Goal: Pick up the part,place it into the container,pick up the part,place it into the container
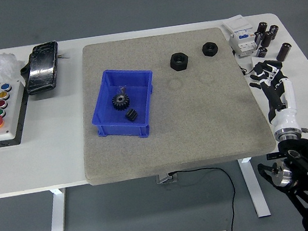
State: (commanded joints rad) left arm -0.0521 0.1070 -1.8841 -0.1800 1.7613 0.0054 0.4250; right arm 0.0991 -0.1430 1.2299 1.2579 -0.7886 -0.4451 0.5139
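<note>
Two black hexagonal nuts (179, 61) (209, 48) lay apart on the coarse grey felt mat (201, 126), near its far edge. Beside them the glossy blue plastic bin (104, 102) held a toothed black gear (120, 102) and a smaller dark part (132, 115). No writing was readable. Off the mat's right edge, the white right hand (269, 75) hovered with fingers loosely spread, holding nothing, leaving the mat's middle open

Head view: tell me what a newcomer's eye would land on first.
The bright blue container stands out on the grey mat, left of its middle, with a black gear and a smaller black part inside. Two black nuts lie near the mat's far edge. The white right hand hovers, fingers spread and empty, off the mat's right side.
</note>
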